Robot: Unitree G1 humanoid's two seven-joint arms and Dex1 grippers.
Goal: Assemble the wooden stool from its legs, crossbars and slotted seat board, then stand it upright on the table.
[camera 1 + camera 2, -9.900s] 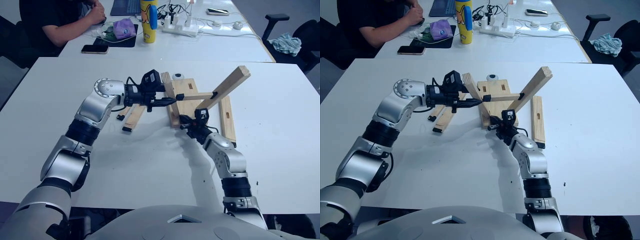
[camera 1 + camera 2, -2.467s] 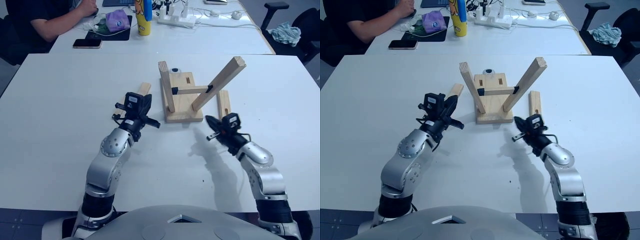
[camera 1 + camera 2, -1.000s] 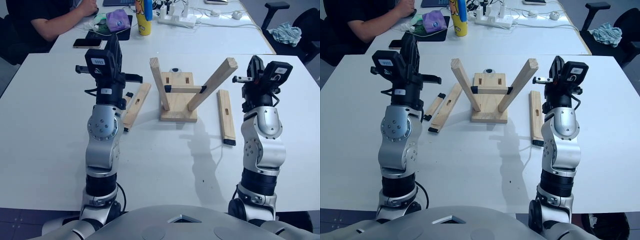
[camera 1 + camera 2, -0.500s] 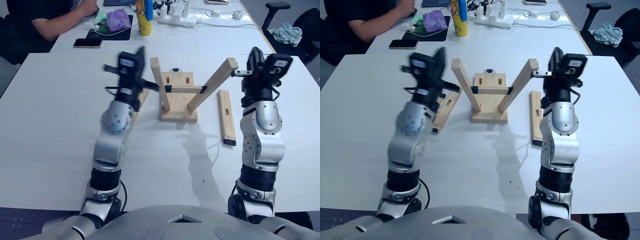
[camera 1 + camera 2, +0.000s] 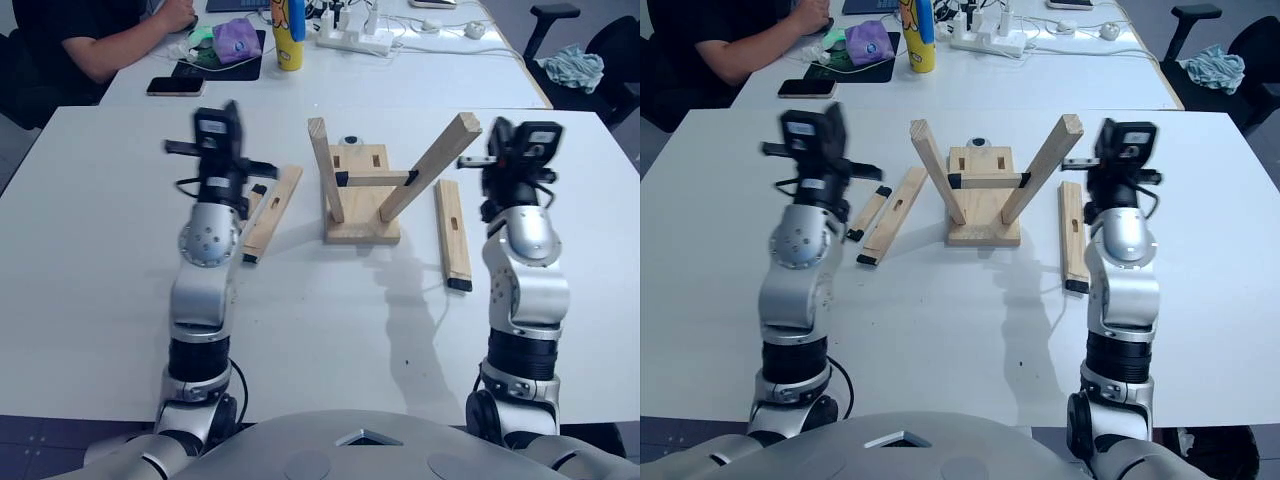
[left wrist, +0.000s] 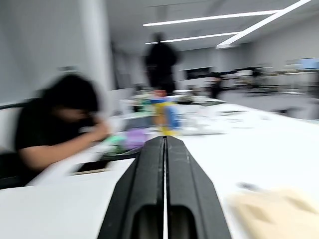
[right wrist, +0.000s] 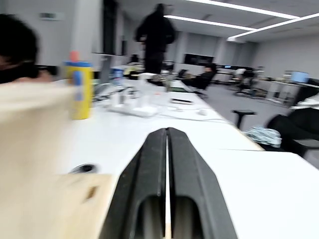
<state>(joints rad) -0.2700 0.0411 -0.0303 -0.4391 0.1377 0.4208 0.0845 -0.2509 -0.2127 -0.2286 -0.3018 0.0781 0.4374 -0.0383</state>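
White table (image 5: 330, 320) carried the stool parts. Seat board (image 5: 362, 228) lay flat mid-table. Right loose leg (image 5: 452, 235) lay near it, apart. Left loose leg (image 5: 270, 210) and short crossbar (image 5: 868, 213) lay side by side opposite. Small dark round item (image 5: 349, 141) sat just behind the board.

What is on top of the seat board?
The left leg and right leg rise from the seat board, leaning apart, joined by a crossbar. Two empty slots show at its far end; the leg joints are hidden.
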